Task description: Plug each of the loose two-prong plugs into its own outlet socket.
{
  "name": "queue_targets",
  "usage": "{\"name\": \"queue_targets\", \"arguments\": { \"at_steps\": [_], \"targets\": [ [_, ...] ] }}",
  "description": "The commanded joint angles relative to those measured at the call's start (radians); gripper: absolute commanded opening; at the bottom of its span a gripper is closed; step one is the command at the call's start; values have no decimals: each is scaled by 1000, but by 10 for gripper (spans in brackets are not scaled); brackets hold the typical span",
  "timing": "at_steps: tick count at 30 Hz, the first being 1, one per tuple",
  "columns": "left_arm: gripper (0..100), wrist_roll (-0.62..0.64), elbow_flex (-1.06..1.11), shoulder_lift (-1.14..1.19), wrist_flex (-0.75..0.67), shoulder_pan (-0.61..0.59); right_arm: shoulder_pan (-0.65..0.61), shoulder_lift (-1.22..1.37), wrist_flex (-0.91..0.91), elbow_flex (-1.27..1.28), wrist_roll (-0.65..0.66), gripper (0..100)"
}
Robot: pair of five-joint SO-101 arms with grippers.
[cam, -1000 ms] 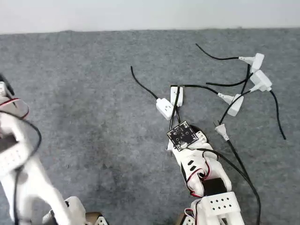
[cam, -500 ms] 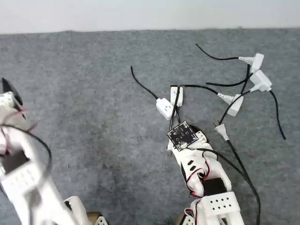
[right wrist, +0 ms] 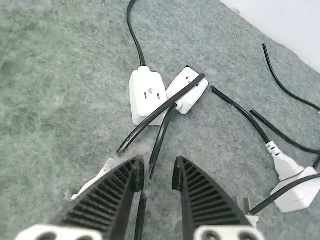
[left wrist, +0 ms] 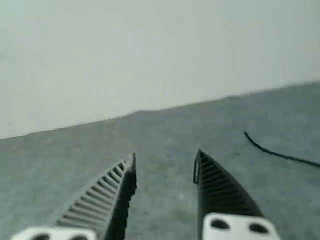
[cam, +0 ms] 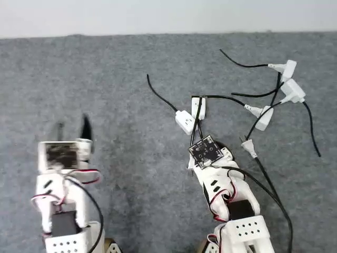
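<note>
Two white outlet sockets lie side by side mid-table (cam: 184, 122) (cam: 198, 107), seen closer as one socket (right wrist: 147, 94) and its neighbour (right wrist: 188, 89). Black cords cross them and run back between the fingers of my right gripper (right wrist: 155, 172), which is slightly open just short of them on the carpet. Something white (right wrist: 100, 176) lies under one finger. A loose two-prong plug (cam: 248, 146) lies to the right of that arm. My left gripper (cam: 72, 128) is open over bare carpet far to the left, its fingers (left wrist: 122, 187) wide apart with nothing between them.
Three more white plug-and-socket pieces with black cords lie at the back right (cam: 263, 117) (cam: 287, 68) (cam: 293, 90). A stray cord end (left wrist: 270, 150) lies on the grey carpet (cam: 121, 79). A pale wall (cam: 158, 16) bounds the far side.
My left arm has swung in from the far left edge onto the carpet. The right arm, sockets and cords have not moved.
</note>
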Motion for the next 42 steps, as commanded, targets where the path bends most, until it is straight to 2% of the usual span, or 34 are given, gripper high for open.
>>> {"name": "queue_targets", "arguments": {
  "at_steps": [1,5,11,23,29,33,42],
  "targets": [
    [184,-112,45,-17,3,175,-15,-4,168,-163,-21,109],
    [184,-196,110,-17,6,299,-48,-2,291,-255,-17,109],
    [184,-242,160,-17,3,368,-48,73,363,-374,-20,109],
    [184,-241,162,-17,8,368,-54,1003,407,-1019,-15,106],
    [184,-241,162,-17,8,370,-93,1377,447,-1232,92,106],
    [184,-242,162,-17,8,370,-88,1511,446,-1316,94,105],
    [184,-269,162,-17,5,370,-113,1629,450,-1476,91,107]
  ]
}}
